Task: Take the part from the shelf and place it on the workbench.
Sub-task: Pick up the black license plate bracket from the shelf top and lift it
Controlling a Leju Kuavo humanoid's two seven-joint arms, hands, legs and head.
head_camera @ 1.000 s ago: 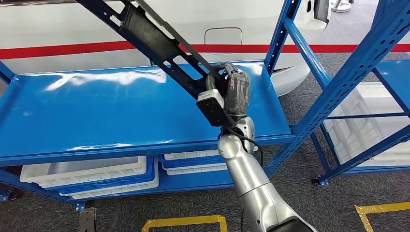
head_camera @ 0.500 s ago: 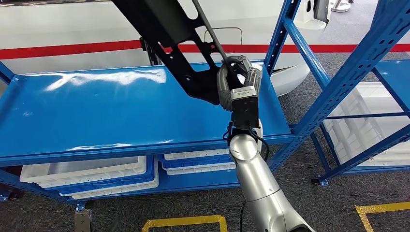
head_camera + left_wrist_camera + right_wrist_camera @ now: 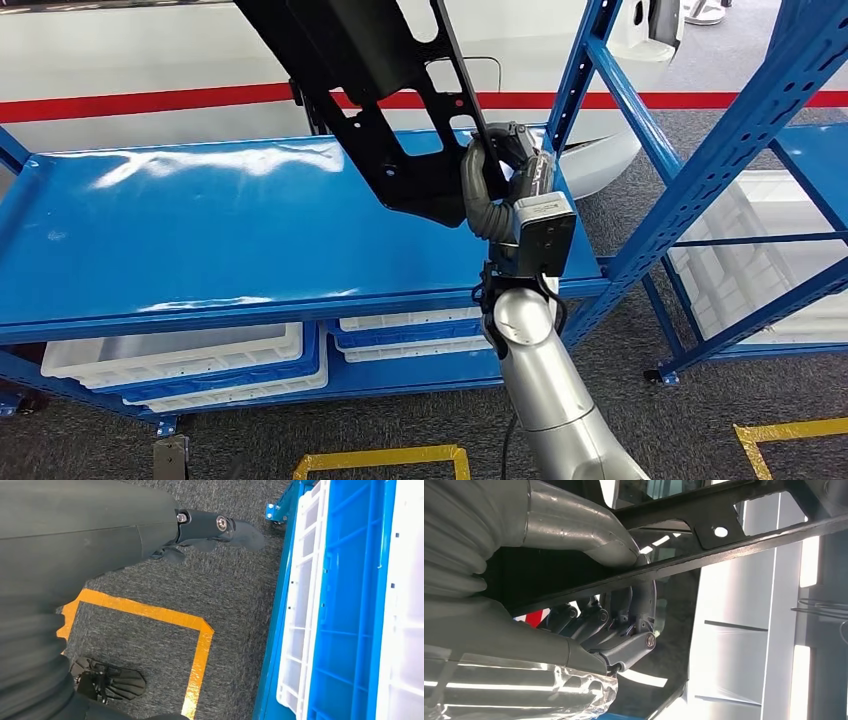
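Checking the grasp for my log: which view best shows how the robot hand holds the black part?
The right wrist view: the right robot hand wraps a bar of the black part. The head view shows them smaller.

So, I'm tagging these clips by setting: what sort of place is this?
Probably a factory or warehouse floor: blue steel shelving holding white plastic crates, grey carpet marked with yellow floor tape, and the right hand gripping a black metal part.
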